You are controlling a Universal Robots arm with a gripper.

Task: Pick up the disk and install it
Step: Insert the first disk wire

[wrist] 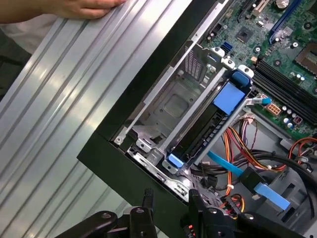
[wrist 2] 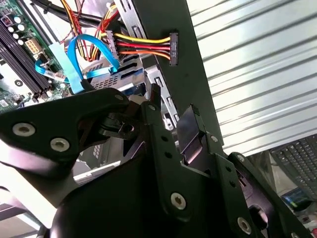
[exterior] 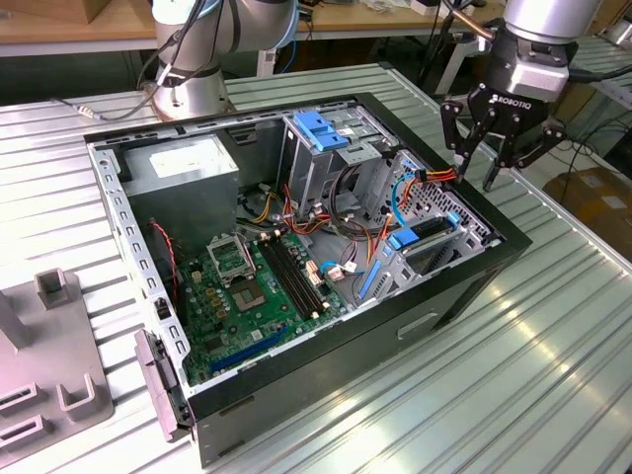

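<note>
Bench (exterior: 553,346): ribbed silver metal slats, spans the frame | open black computer case (exterior: 434,306): sits mid-frame, side panel off | grey fixture block (exterior: 49,385): lower left | robot arm base (exterior: 188,94): upper left, behind the case

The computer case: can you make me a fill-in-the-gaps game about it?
The gripper hangs above the case's edge with its jaws ___.
The computer case lies on a ribbed metal ___.
The motherboard inside it is coloured ___.
Missing words: open; table; green.
</note>
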